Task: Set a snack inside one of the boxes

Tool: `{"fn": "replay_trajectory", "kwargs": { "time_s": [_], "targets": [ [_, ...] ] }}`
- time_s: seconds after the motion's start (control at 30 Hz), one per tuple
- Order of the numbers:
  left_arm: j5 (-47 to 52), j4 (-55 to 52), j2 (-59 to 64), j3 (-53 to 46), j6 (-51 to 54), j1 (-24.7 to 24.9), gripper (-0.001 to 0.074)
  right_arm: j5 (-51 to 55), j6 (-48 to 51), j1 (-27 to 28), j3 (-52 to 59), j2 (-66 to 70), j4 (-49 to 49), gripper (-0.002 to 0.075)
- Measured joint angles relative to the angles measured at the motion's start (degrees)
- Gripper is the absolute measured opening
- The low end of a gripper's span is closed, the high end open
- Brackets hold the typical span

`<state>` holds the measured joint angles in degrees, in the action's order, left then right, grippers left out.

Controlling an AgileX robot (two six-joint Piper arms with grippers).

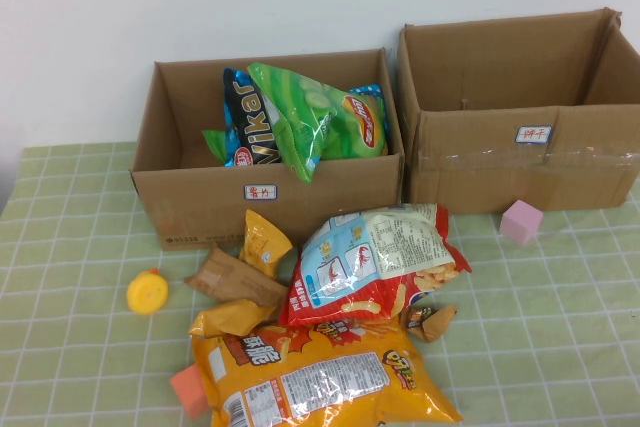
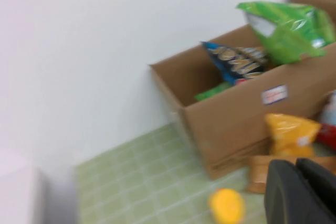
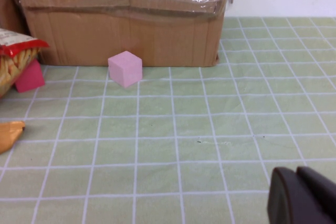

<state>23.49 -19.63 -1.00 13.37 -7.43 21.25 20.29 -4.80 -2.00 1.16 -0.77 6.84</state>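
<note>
The snack, a shiny bright-green crisp bag (image 1: 310, 112), lies tilted inside the lower brown box (image 1: 200, 197) and sticks out above its rim next to a dark blue bag (image 1: 245, 122). In the left wrist view the green bag (image 2: 289, 30) shows over the same box (image 2: 231, 124). My left gripper (image 2: 296, 165) is shut and holds nothing, hovering high over the table in front of that box. My right gripper (image 3: 297, 170) is shut and holds nothing above bare cloth, short of the taped box (image 3: 126, 30). Neither arm appears in the high view.
A taller taped box (image 1: 480, 162) stands to the right. In front of the boxes lie a big orange-yellow bag (image 1: 320, 377), a red-and-white bag (image 1: 375, 262), small brown packets (image 1: 235, 282), a yellow round toy (image 1: 147, 293), a pink cube (image 1: 521, 222) and an orange block (image 1: 188, 390).
</note>
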Motion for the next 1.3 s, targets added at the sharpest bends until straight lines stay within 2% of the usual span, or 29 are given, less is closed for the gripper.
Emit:
{"fn": "replay_trajectory", "kwargs": {
  "time_s": [0.03,0.07,0.17,0.27,0.4,0.8,1.07,1.3],
  "targets": [
    [-1.9,1.6,0.0,-1.1,2.8,-2.1,-0.0002,0.0,0.0,0.0,0.0,0.0,0.0,-0.0002],
    [-5.7,4.4,0.0,-4.0,7.4,-7.3,-0.0002,0.0,0.0,0.0,0.0,0.0,0.0,-0.0002],
    [-9.8,6.5,0.0,-7.7,9.4,-13.6,-0.0002,0.0,0.0,0.0,0.0,0.0,0.0,-0.0002],
    [-11.6,9.5,0.0,-10.9,9.8,-18.9,-0.0003,0.0,0.0,0.0,0.0,0.0,0.0,-0.0002],
    [-12.8,12.3,0.1,-14.2,9.9,-23.0,-0.0002,0.0,0.0,0.0,0.0,0.0,0.0,-0.0002],
    [-10.6,18.4,0.1,-14.6,11.2,-23.8,-0.0002,0.0,0.0,0.0,0.0,0.0,0.0,-0.0002],
    [-5.8,18.4,0.1,-14.6,10.5,-23.9,-0.0002,0.0,0.0,0.0,0.0,0.0,0.0,-0.0002],
    [-5.7,18.4,0.1,-14.5,9.4,-23.9,-0.0002,0.0,0.0,0.0,0.0,0.0,0.0,-0.0002]
  ]
}}
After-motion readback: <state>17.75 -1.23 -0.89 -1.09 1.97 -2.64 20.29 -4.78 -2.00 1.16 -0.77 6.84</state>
